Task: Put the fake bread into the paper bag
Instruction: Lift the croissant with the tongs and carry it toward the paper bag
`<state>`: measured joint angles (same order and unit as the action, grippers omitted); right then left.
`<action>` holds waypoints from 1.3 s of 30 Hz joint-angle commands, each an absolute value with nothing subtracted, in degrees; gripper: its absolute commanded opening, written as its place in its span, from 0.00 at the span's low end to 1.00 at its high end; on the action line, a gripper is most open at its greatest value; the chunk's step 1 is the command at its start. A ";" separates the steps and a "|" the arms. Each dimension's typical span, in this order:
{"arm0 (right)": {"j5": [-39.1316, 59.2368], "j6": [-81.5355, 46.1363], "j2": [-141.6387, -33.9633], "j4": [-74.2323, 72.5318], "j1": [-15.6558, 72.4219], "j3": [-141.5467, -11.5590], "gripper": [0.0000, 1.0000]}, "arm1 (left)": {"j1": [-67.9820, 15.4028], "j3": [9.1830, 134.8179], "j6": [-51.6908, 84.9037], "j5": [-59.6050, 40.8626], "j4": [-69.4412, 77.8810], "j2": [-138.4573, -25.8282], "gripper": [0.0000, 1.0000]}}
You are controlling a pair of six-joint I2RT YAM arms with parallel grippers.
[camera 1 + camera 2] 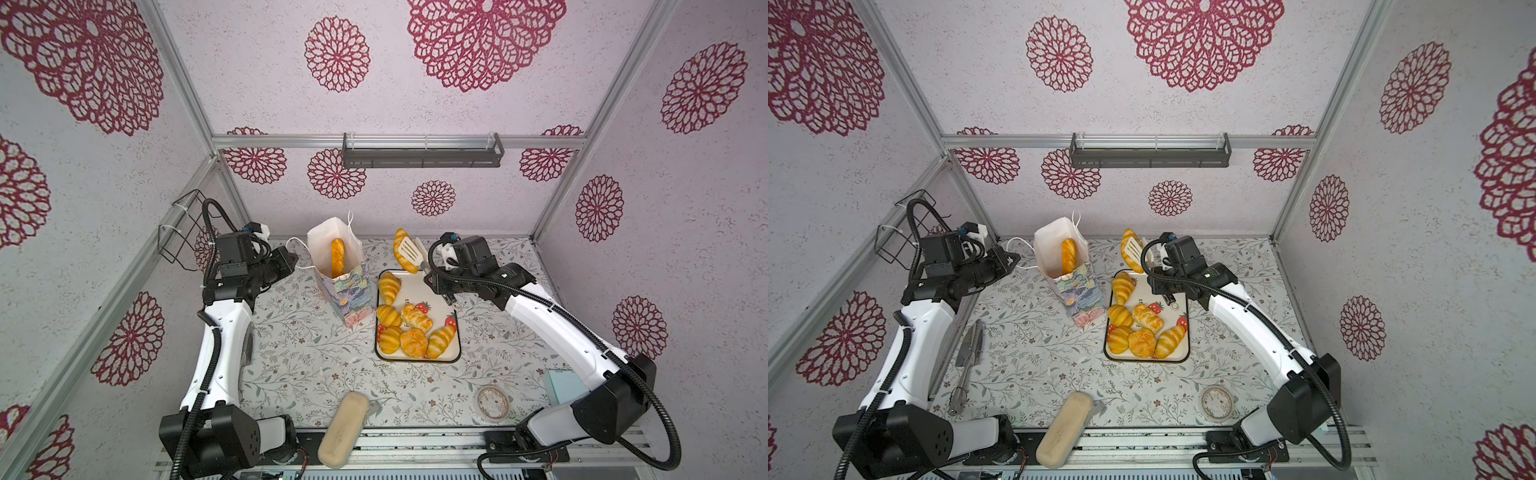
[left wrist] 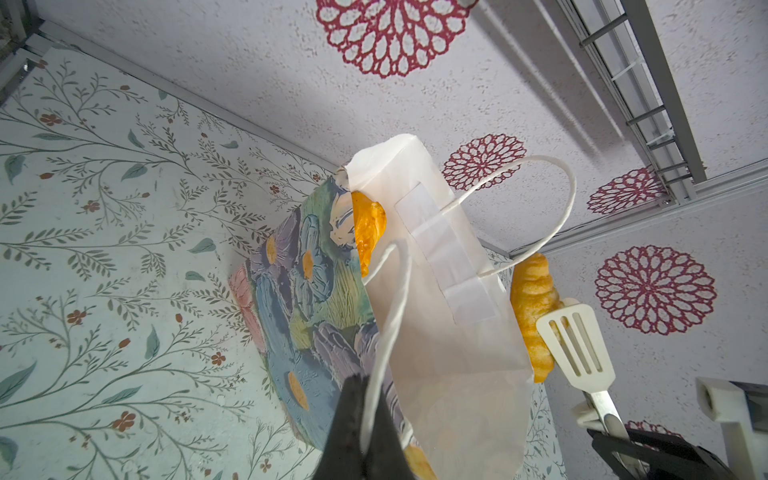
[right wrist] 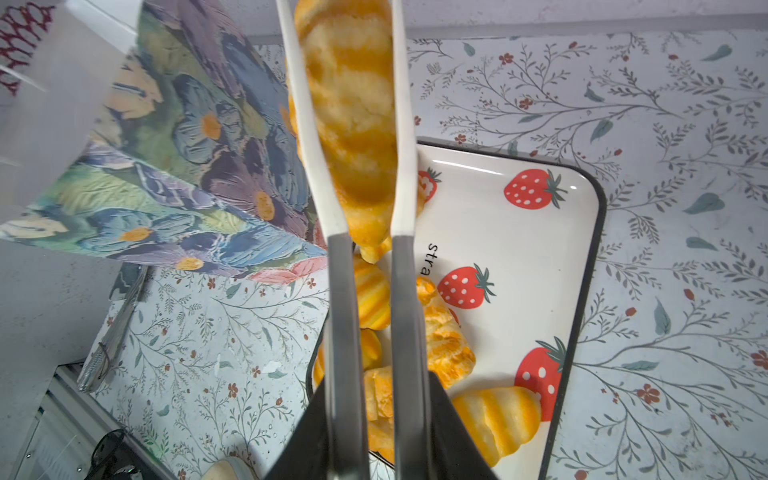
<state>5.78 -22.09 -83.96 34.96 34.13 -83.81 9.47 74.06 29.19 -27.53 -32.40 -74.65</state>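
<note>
Transfer step: right gripper (image 3: 380, 428) squeezes tongs (image 3: 340, 291) onto a croissant (image 3: 353, 104); left gripper (image 2: 365, 411) pinches the cord handle (image 2: 390, 316) of the paper bag (image 1: 345, 299). Next: swing over the bag's mouth and release.

The left arm (image 1: 224, 345) and right arm (image 1: 552, 320) share white shells, black joints and ribbed black cables.

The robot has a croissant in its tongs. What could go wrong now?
1. The croissant is pinched only by the tongs in the right gripper; being glossy, it might slip out and miss the paper bag.
2. The bag's mouth is narrow and a long loaf already stands inside, so the croissant may catch on the rim.
3. The left gripper holds just a thin cord handle; a push from the tongs could tip the bag.
</note>
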 commanded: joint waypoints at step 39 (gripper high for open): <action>7.16 -18.22 -94.61 37.49 46.92 -113.00 0.30 | 9.42 73.67 29.19 -26.99 -32.47 -75.13 0.00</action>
